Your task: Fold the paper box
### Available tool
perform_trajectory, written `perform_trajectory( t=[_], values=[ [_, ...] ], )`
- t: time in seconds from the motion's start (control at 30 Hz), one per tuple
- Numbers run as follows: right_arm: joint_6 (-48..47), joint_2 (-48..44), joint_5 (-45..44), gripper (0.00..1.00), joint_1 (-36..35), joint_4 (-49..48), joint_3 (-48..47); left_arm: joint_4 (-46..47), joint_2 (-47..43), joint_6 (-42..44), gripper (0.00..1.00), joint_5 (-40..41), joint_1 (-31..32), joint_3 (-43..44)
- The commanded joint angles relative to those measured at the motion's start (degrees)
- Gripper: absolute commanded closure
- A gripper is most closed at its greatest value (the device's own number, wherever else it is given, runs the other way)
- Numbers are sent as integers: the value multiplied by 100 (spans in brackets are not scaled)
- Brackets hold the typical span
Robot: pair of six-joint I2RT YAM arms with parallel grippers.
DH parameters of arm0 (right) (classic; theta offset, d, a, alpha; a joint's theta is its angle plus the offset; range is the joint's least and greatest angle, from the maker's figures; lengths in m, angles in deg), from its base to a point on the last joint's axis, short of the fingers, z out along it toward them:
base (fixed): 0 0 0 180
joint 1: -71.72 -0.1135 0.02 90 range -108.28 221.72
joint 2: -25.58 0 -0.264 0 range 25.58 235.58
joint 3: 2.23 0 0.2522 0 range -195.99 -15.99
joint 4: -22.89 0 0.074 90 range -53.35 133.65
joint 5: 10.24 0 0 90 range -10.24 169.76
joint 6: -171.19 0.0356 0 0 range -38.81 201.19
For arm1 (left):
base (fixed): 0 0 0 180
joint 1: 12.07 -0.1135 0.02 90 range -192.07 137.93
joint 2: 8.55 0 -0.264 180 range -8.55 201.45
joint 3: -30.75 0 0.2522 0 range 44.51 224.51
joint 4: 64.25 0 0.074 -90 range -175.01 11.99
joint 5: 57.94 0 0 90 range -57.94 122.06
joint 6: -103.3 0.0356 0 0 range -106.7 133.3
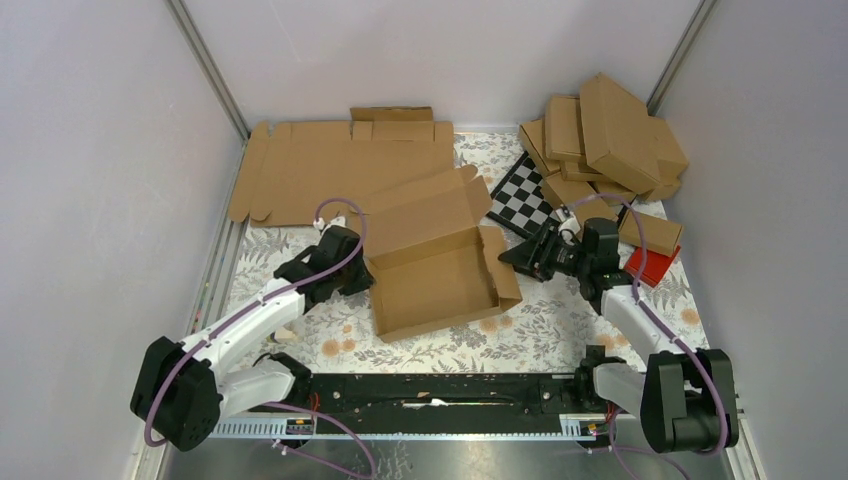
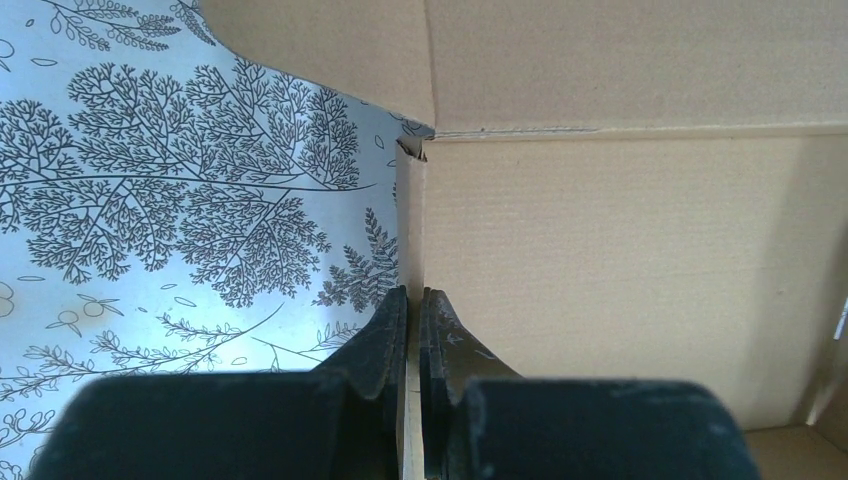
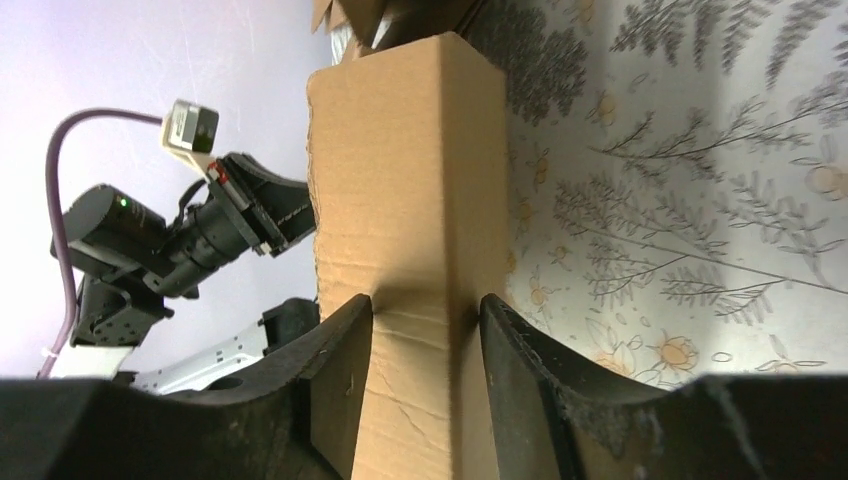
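A table covered in a pale floral cloth (image 1: 560, 330) fills the overhead view. A flat brown cardboard sheet (image 1: 340, 165) lies at upper left, and a pile of folded boxes (image 1: 610, 140) sits at upper right. A black-and-white checkered board (image 1: 525, 195) is just below that pile.

The paper box (image 1: 430, 270) sits in the centre of the frame. It is a shallow brown tray with its side walls raised, and its lid panel tilts up and back toward the upper middle.

The likely risk is that the two arms pull unevenly. That could twist the tray, crease the thin corrugated wall, or let the right-hand flap spring back out of its fold. A weak pinch on the right would let the flap slip free.

The left arm reaches from lower left, bent at the elbow, with its wrist level at the box's left wall. The right arm rises from lower right and angles inward to the box's right side.

The left gripper (image 2: 413, 295) is clamped tight on the thin edge of the left wall. The right gripper (image 3: 425, 305) has both fingers on the outer side of the right flap. It cannot be told whether it already presses the cardboard.
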State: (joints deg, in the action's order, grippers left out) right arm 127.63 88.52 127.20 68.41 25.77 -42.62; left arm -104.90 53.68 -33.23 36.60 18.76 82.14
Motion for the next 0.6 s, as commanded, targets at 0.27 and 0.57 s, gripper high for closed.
perform_trajectory(
  t=[0.27,0.57],
  values=[
    [-1185,408,-1447,50,-1380,1691,-1144,281,168,-21,100,-79,45,422],
    [-1722,763,-2465,51,-2017,2440,-1404,415,289,-15,100,49,121,307]
  ],
)
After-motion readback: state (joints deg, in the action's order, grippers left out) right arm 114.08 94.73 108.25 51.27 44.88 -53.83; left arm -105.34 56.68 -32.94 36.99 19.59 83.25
